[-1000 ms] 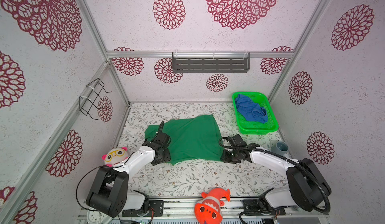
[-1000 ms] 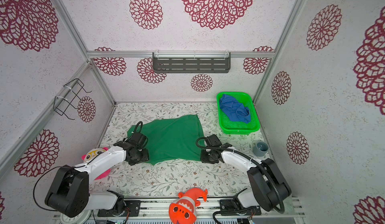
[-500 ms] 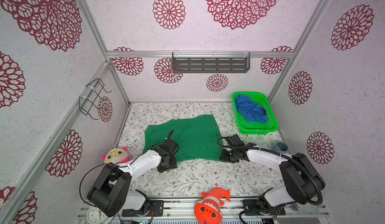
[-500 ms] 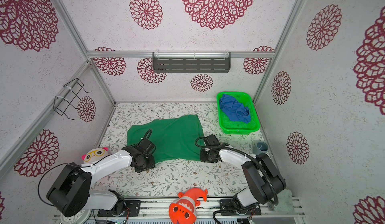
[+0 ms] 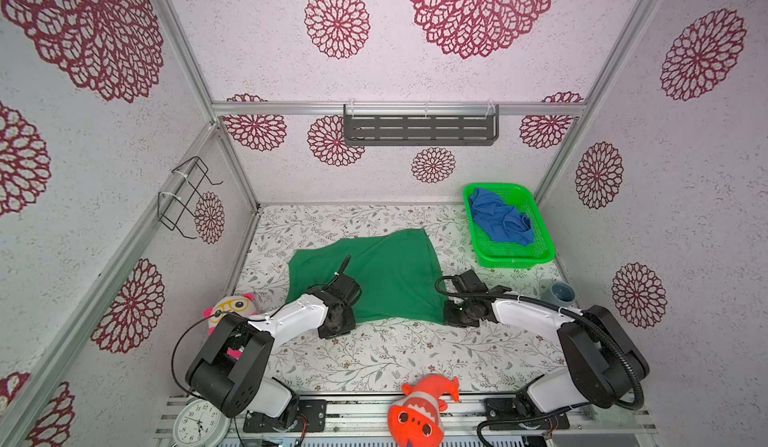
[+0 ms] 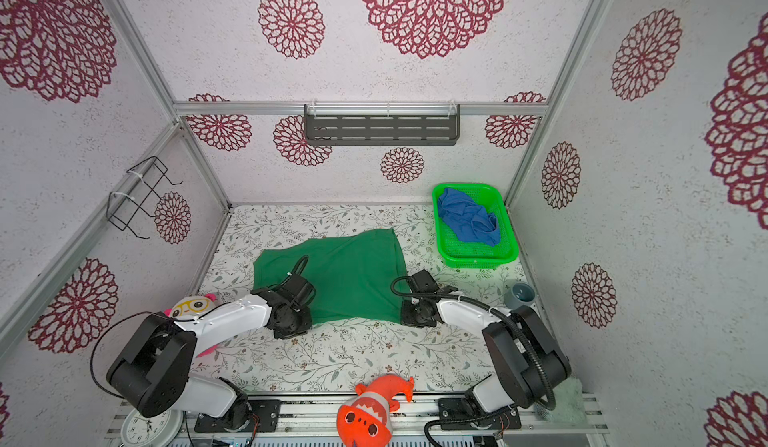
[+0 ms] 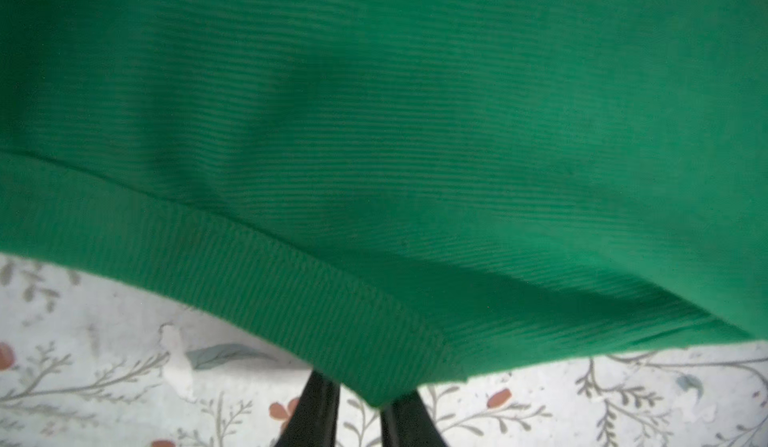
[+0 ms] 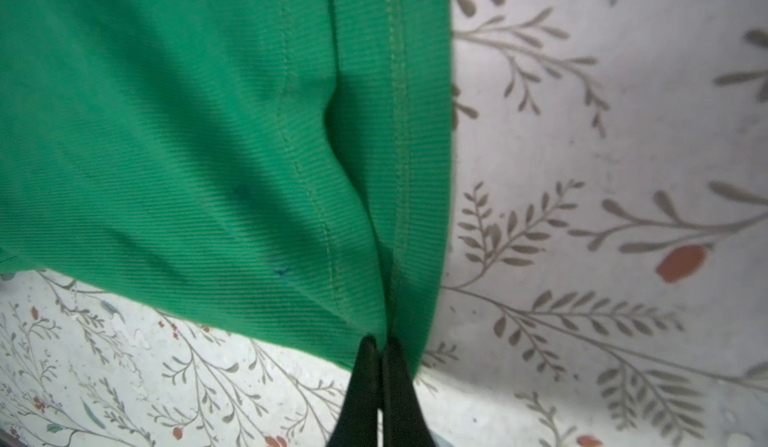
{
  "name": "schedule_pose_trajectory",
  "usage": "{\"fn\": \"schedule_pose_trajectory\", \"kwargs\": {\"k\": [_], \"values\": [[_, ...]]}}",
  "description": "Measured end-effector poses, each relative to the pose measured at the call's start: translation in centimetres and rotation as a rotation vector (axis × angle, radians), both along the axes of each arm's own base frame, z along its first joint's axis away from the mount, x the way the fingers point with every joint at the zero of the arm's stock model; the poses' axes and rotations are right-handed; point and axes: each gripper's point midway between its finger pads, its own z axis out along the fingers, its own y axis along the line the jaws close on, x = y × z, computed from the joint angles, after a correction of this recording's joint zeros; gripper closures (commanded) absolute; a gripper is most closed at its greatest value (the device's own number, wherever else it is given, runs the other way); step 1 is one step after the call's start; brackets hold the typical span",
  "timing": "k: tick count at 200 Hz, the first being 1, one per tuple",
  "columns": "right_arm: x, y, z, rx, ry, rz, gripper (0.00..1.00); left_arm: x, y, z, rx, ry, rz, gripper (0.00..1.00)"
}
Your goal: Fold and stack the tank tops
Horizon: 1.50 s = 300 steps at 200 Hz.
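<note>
The dark green tank top (image 5: 386, 274) (image 6: 353, 274) lies spread flat on the floral table in both top views. At its near-left corner my left gripper (image 5: 347, 322) (image 6: 297, 324) is closing on the cloth. The left wrist view shows the green corner (image 7: 374, 133) between the still parted black fingers of the left gripper (image 7: 359, 395), whose tips it covers. My right gripper (image 5: 446, 320) (image 6: 405, 318) is shut on the near-right corner. In the right wrist view the right gripper (image 8: 380, 341) pinches the stitched hem (image 8: 399, 133). The royal blue tank top (image 5: 498, 220) (image 6: 467, 220) lies crumpled in the basket.
A bright green mesh basket (image 5: 515, 260) (image 6: 478, 260) stands at the back right. A grey cup (image 5: 559, 293) sits near the right wall. An orange fish plush (image 5: 419, 411) and a clock (image 5: 197, 422) lie along the front, a plush with glasses at the left side.
My left gripper has slid from the cloth's left edge to its near-left corner and is closing there. The right gripper has closed on the near-right corner, barely shifting.
</note>
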Motion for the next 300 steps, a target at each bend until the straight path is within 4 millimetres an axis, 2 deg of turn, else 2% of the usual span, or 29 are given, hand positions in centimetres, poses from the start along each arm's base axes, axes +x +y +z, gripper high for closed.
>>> {"fn": "schedule_pose_trajectory", "kwargs": {"k": [42,108,137,166,182,274,300], "values": [[-0.8,-0.6,0.1,-0.019,0.019,-0.001,1.0,-0.5,0.5,0.1,0.023,0.014,-0.005,1.0],[-1.8,-1.5,-0.5,-0.044,0.04,-0.008,1.0,-1.9,1.4,1.8,0.024,0.014,-0.008,1.0],[-1.8,-1.5,-0.4,-0.043,0.039,-0.009,1.0,-2.1,0.6,2.3,-0.026,0.003,0.002,0.68],[-1.9,-1.5,-0.4,-0.043,0.041,-0.008,1.0,-2.2,0.1,2.0,-0.066,-0.009,0.018,0.55],[-1.9,-1.5,-0.4,-0.043,0.041,-0.008,1.0,-2.0,-0.1,1.9,-0.08,-0.015,0.031,0.52],[-1.9,-1.5,-0.4,-0.044,0.043,-0.008,1.0,0.0,-1.4,1.3,-0.122,-0.063,0.076,0.47],[-1.9,-1.5,-0.4,-0.044,0.043,-0.008,1.0,0.2,-1.5,0.6,-0.119,-0.056,0.084,0.53]]}}
